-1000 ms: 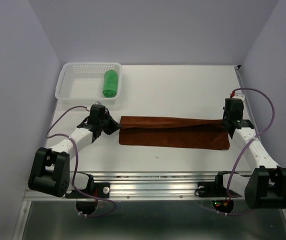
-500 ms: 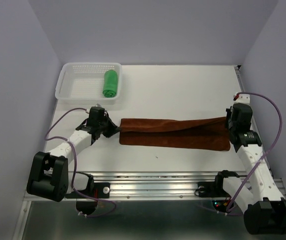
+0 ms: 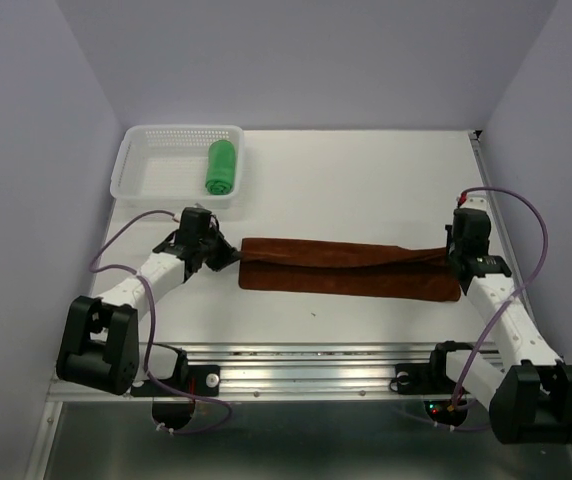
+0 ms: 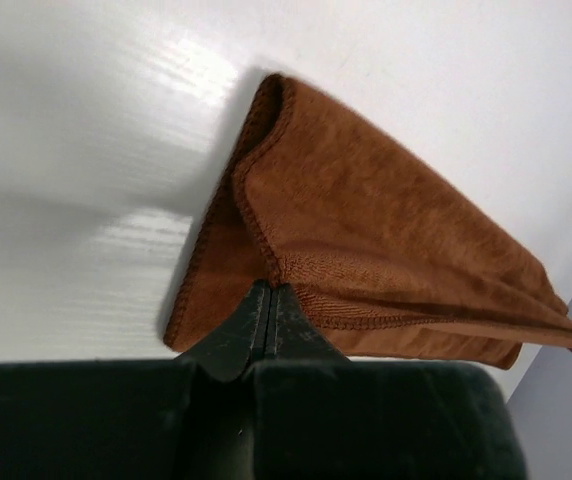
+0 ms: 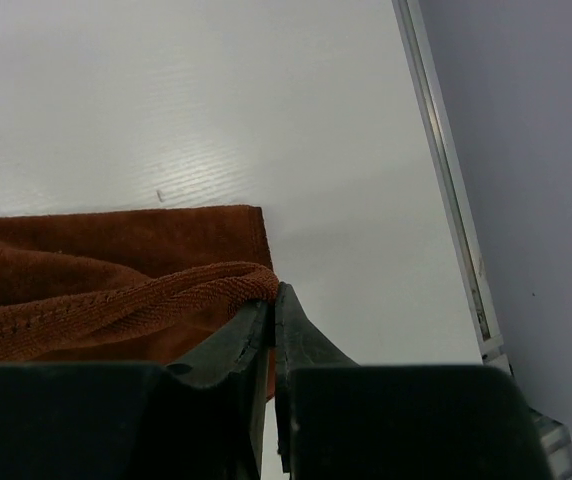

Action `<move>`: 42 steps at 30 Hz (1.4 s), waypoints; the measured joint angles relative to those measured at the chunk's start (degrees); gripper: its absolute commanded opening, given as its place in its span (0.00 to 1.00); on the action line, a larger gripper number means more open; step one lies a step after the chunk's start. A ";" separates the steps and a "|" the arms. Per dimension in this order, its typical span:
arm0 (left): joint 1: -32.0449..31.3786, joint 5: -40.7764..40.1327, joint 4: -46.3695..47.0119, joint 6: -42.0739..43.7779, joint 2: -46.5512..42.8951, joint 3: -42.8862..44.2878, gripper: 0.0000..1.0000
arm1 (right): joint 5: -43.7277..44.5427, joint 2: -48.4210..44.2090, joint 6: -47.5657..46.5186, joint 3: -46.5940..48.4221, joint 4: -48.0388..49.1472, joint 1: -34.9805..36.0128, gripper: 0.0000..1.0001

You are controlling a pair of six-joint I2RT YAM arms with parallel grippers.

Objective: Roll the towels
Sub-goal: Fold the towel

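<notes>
left end effector (image 4: pixel 269 292): pinching rust towel (image 3: pixel 346 268), left end | right end effector (image 5: pixel 273 292): apparently pinching right end

Brown towel (image 3: pixel 351 268): rust reddish-brown, plain, hem stitched in same shade. Green towel (image 3: pixel 221 166), at 11 o'clock: bright green, plain. Basket (image 3: pixel 156 165): white, regular grid of small holes. Table (image 3: pixel 366 180): white, faint streaked sheen. My left gripper (image 4: pixel 269 290) and right gripper (image 5: pixel 273 292): black fingers. My arms (image 3: pixel 506 310): white shells, black joints. Cables (image 3: pixel 526 200): purple. Walls (image 3: pixel 316 60): pale lavender.
</notes>
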 measured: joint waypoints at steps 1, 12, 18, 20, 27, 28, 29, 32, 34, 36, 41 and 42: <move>0.00 -0.42 -0.44 0.11 0.85 1.62 0.00 | 0.74 1.07 -0.02 0.00 0.13 0.00 0.01; 0.00 -1.05 0.92 -0.44 12.46 11.98 0.00 | 1.49 10.84 -2.16 3.30 10.21 -0.52 0.01; 0.35 -2.47 1.31 -0.37 17.38 24.85 0.00 | 0.81 20.92 -3.45 10.08 15.37 -2.75 0.01; 0.70 -2.60 1.53 -0.31 18.38 27.61 0.00 | 0.28 22.99 -3.54 11.45 16.81 -3.37 0.01; 1.09 -2.89 1.44 0.39 24.30 35.28 0.00 | -3.34 30.97 -4.85 18.49 20.52 -6.01 0.01; 1.11 -3.04 1.25 0.59 25.38 36.26 0.00 | -3.87 31.56 -5.14 19.02 20.96 -6.10 0.01; 1.14 -3.19 1.01 0.81 26.47 37.35 0.00 | -4.63 32.28 -5.90 19.80 22.01 -6.12 0.01; 1.25 -3.43 0.72 1.40 29.40 40.41 0.00 | -6.45 33.90 -7.43 21.42 23.80 -6.27 0.01; 1.36 -3.61 0.59 1.92 30.73 41.75 0.00 | -7.32 34.95 -8.87 22.43 24.76 -6.40 0.01; 1.46 -3.74 0.11 2.34 31.21 42.58 0.00 | -7.96 35.69 -10.01 23.10 25.53 -6.49 0.01; 1.55 -3.74 -0.28 3.39 31.54 43.87 0.00 | -9.49 35.56 -11.69 22.51 27.04 -6.64 0.01; 1.53 -3.65 -0.28 3.52 31.54 43.85 0.00 | -9.64 35.21 -11.82 21.84 27.23 -6.64 0.01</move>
